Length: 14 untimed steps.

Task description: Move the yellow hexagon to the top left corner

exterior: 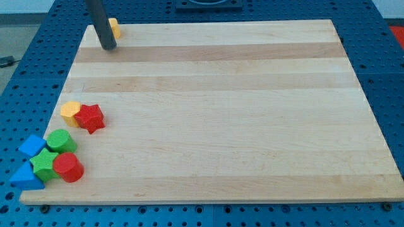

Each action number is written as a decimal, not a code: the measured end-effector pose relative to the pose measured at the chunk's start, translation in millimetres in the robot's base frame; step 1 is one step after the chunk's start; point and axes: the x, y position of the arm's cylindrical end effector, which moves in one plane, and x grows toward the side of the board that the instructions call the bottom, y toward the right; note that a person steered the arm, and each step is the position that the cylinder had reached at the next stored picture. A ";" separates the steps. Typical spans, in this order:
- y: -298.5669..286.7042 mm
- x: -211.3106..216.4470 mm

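Eight blocks sit on the pale wooden counter (214,113), its planks showing light grain in long bands. There are two yellow, two red, two green and two blue.

A yellow block (114,28) lies at the counter's top left corner, partly hidden behind the dark rod. My tip (108,46) rests just beside it, toward the view's bottom left, seemingly touching. The rod carries no hand, so nothing is grasped.

Well below this block, near the counter's left edge, the yellow hexagon (70,113) touches a red star (91,118). Further down huddle a green cylinder (61,141), a green star (45,164), a red cylinder (67,168), a blue block (31,146) and a blue triangle (26,177), all smooth and matte.
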 end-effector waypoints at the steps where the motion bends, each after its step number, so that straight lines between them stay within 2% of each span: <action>1: 74.5 94.8; 2: 82.4 193.3; 3: 42.0 218.8; 5: 2.7 218.0; 8: -17.6 149.5; 10: -28.3 184.5; 12: -77.1 181.8; 13: -96.9 165.7; 14: -96.9 130.7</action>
